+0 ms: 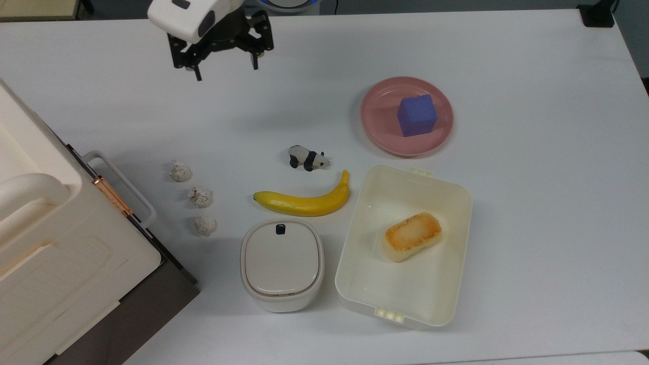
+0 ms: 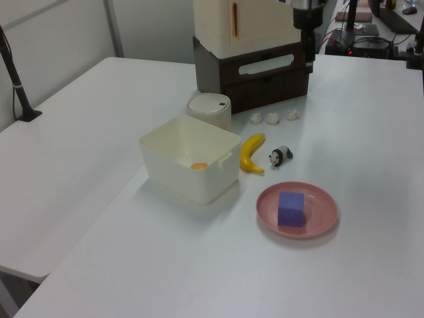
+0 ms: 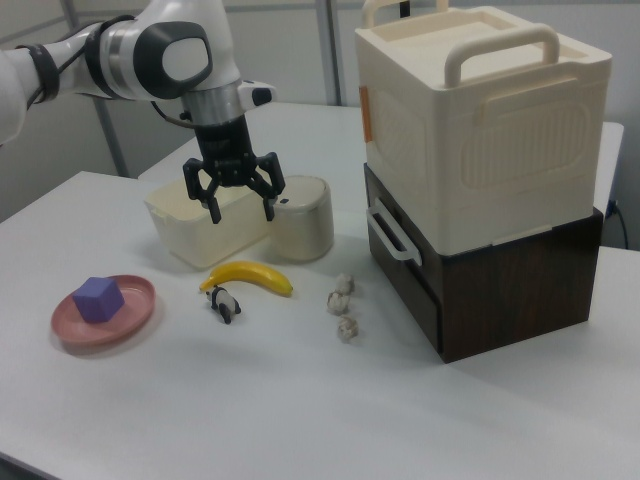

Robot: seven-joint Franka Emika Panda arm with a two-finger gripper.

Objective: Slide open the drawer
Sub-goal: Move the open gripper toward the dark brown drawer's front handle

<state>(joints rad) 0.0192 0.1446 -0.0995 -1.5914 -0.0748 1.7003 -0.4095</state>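
Note:
The drawer (image 3: pixel 399 262) is the upper dark brown front in the wooden base under a cream cabinet, and it sits flush with the base. Its white loop handle (image 1: pixel 119 186) sticks out toward the table; the same handle (image 2: pixel 265 64) shows in the left view, and the handle (image 3: pixel 391 235) shows in the right view too. My gripper (image 1: pixel 225 71) hangs open above the table at the top view's upper left, well apart from the handle and holding nothing. It appears as the gripper (image 3: pixel 240 213) over the banana area in the right view and as the gripper (image 2: pixel 309 59) beside the base's corner in the left view.
Three crumpled paper balls (image 1: pixel 200 196) lie just in front of the handle. Further along are a banana (image 1: pixel 304 202), a toy panda (image 1: pixel 308 158), a lidded white pot (image 1: pixel 282 263), a white tub (image 1: pixel 355 284) holding bread, and a pink plate (image 1: pixel 377 116) with a blue cube (image 1: pixel 417 115).

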